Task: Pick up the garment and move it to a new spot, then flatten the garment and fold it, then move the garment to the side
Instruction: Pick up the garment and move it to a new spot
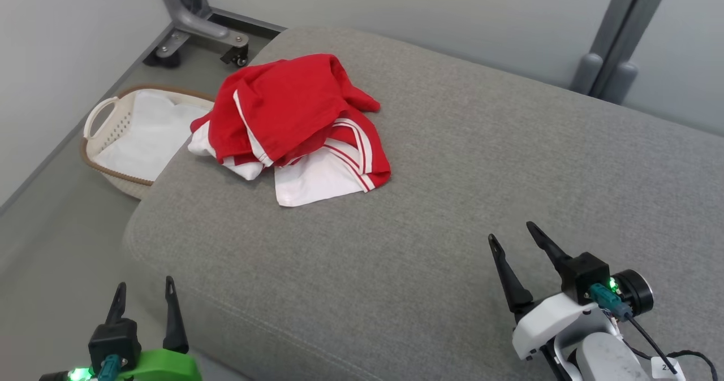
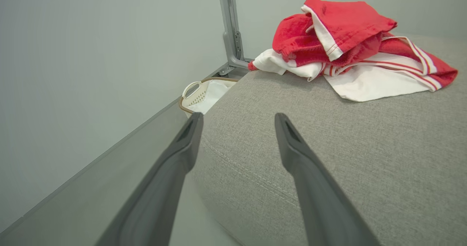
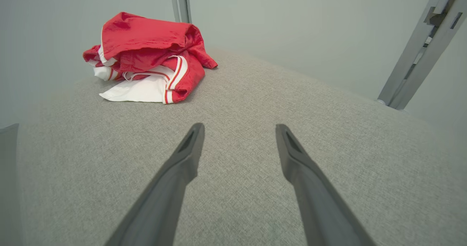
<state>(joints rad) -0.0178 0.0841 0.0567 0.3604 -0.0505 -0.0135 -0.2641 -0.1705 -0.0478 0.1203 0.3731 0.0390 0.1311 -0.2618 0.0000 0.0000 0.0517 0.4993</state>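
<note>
A red and white garment (image 1: 294,126) with striped trim lies crumpled in a heap near the far left corner of the grey cushioned surface (image 1: 452,200). The same garment (image 2: 350,45) appears at the upper right of the left wrist view, and the garment (image 3: 149,60) sits at the upper left of the right wrist view. My left gripper (image 1: 144,290) hovers open off the near left corner of the cushion, nothing between its fingers. Over the near right part of the cushion, my right gripper (image 1: 512,231) is open and empty. Both are well short of the garment.
A cream laundry basket (image 1: 107,118) with white cloth inside stands on the floor left of the cushion, also seen as the basket (image 2: 197,92) ahead of my left fingers. A grey wheeled metal frame (image 1: 192,25) stands behind it. A grey post (image 1: 616,47) rises at the back right.
</note>
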